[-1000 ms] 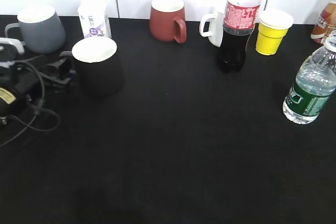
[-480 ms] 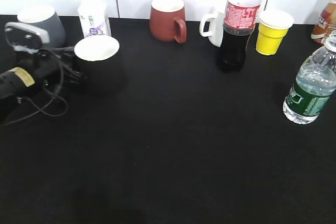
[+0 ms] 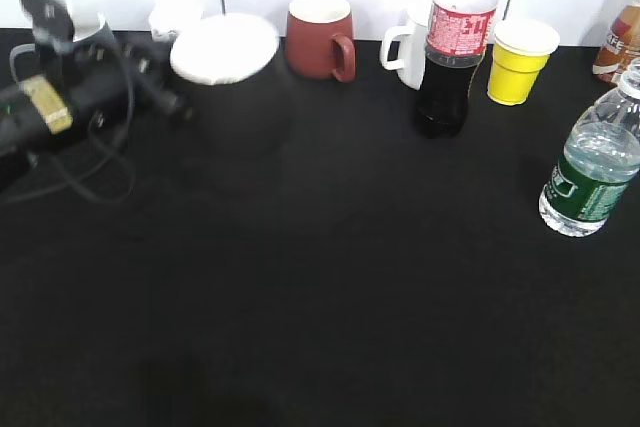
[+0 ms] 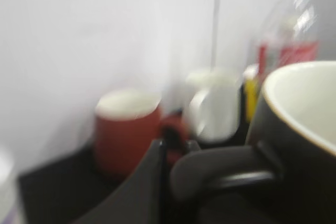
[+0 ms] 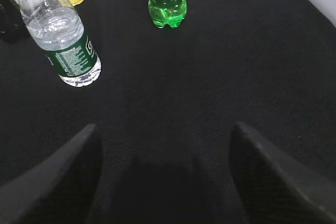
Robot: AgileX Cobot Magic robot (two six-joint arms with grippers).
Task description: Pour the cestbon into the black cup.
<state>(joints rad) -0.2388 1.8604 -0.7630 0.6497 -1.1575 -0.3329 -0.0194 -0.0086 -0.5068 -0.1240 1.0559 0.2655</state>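
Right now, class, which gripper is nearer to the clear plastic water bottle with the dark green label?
Right. The right gripper hangs open just short of the bottle; the left gripper is far across the table, holding the black mug.

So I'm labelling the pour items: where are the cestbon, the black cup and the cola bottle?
cestbon (image 3: pixel 590 182): exterior view, green label.
black cup (image 3: pixel 240 107): exterior view, dark side wall.
cola bottle (image 3: pixel 446 87): exterior view, dark lower body.

The matte black mug with a white inside (image 3: pixel 228 77) is held up above the back left of the black tabletop (image 3: pixel 330 287), with the left end effector (image 3: pixel 165 97) gripping its handle. Right of it along the back stand the reddish-brown ceramic mug (image 3: pixel 318 37), the white mug (image 3: pixel 405 52), the red-labelled dark cola bottle (image 3: pixel 450 57) and the yellow paper cup (image 3: pixel 520 59). The clear ribbed plastic water bottle (image 3: pixel 592 162) stands far right, nearer the front
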